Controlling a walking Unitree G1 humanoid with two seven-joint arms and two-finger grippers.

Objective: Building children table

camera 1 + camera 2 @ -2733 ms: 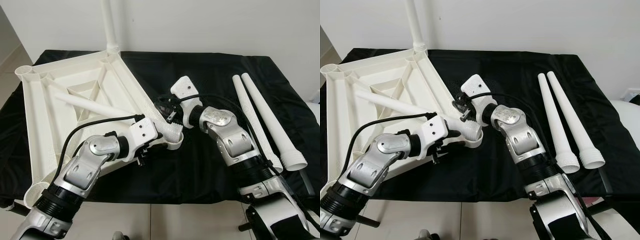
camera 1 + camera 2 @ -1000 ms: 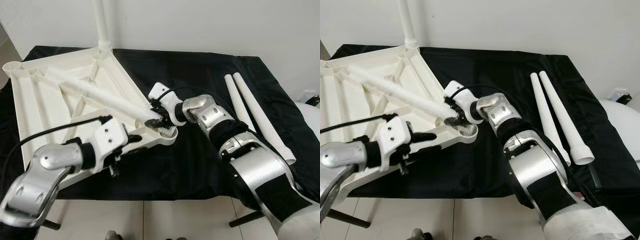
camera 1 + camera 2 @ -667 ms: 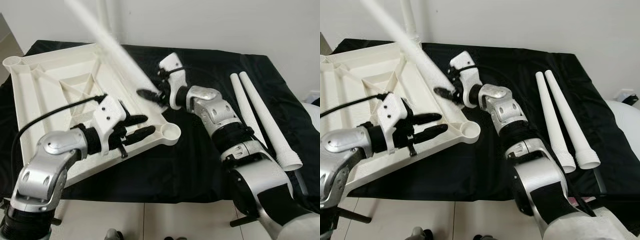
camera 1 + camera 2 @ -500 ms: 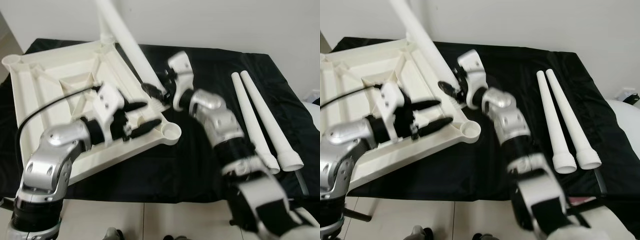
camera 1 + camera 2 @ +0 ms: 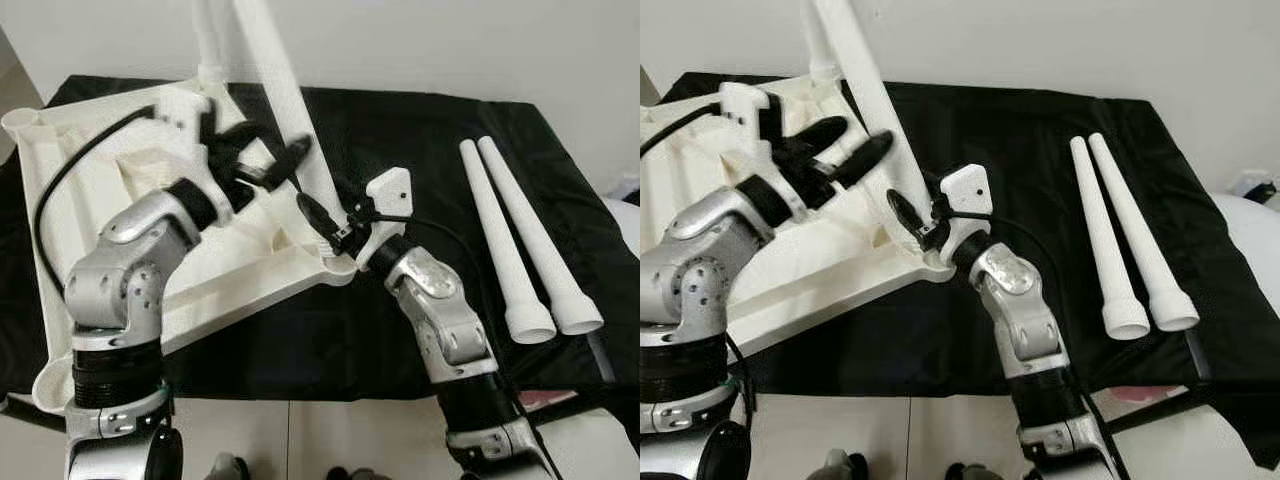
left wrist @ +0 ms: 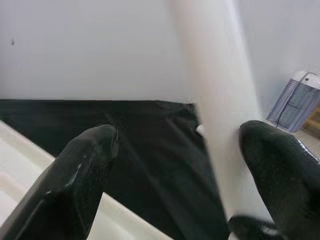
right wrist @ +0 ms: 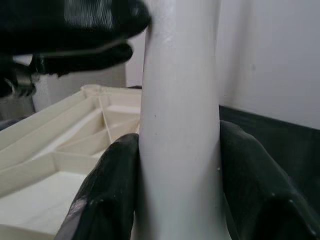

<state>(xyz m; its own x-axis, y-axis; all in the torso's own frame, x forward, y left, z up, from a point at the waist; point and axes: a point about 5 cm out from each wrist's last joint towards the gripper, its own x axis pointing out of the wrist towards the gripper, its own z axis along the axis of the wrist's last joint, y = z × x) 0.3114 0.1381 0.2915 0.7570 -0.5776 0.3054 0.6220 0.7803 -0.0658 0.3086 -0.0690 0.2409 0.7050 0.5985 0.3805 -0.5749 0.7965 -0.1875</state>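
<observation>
Since half a second ago the left gripper (image 5: 272, 160) has risen off the tabletop frame (image 5: 80, 190) and come in against the upper shaft of the leg (image 5: 290, 105), while that leg has swung closer to upright over the near corner socket (image 5: 335, 268). At the foot of the leg the right gripper (image 5: 325, 222) is clamped, one finger (image 7: 107, 192) pressed to each side of the tube just above the socket. Higher up, the left gripper is spread wide, one finger (image 6: 280, 165) touching the tube and the other standing off it, so it steadies rather than grips. One more leg (image 5: 207, 40) already stands in the far corner of the upturned frame, and two spare legs (image 5: 520, 240) lie side by side on the black cloth (image 5: 420, 140), well apart to the right. To seat this leg well, I would judge that the right gripper should keep the foot centred on the socket while the left tips the top plumb, then push straight down without twisting the frame.
</observation>
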